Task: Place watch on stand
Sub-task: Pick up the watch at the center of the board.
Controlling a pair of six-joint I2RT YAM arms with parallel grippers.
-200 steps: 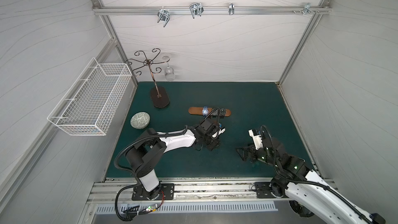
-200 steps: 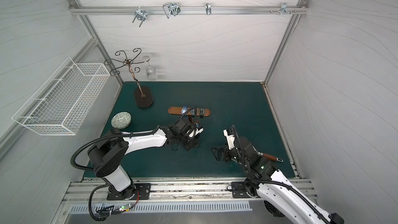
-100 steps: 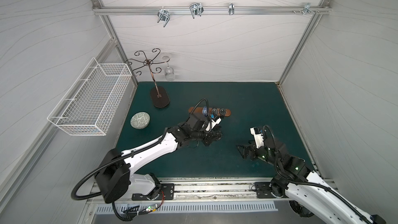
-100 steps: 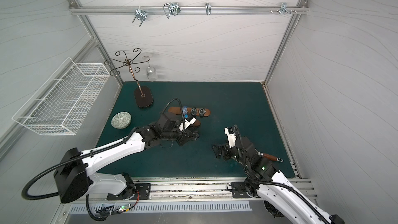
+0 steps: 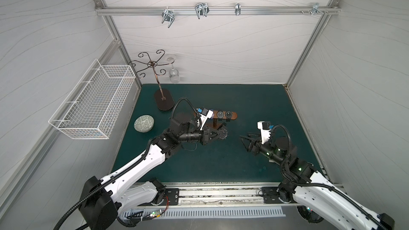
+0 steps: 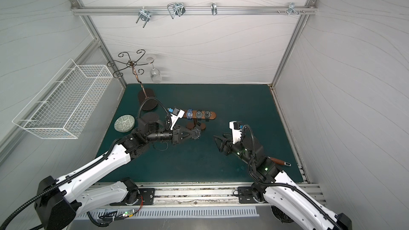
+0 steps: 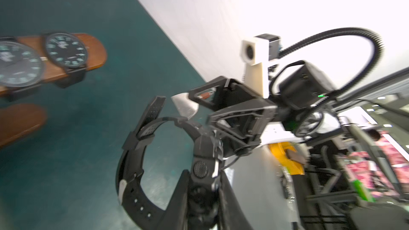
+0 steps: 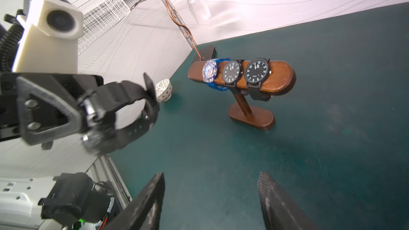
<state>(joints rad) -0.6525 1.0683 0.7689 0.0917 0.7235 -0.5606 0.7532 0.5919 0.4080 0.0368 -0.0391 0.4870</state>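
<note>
A dark green desk (image 5: 221, 162) fills a white-walled booth. Near its middle the wooden stand (image 8: 282, 74) carries a blue watch (image 8: 209, 71) and two black-dialled watches (image 8: 256, 71). The rounded end past the last dial is bare, as is the end beyond the blue watch.

The left jaws are clenched on the case of a black watch (image 8: 124, 95). They hold it in the air on the robot's side of the stand's base. Its strap is buckled into a loop with the loose tail sticking out. The right jaws stand released and empty, near by and aimed toward it.

The likely trouble is the loop. If it meets the bar off-centre, the strap could catch on the rounded end. That could shove the stand, which looks light, and slide or tip it, shaking the watches on it. Coming in too far could knock the nearest black-dialled watch. The grip sits at the very tips, so the case may twist or slip if the strap drags. If the right jaws come in to help, the two could collide.
</note>
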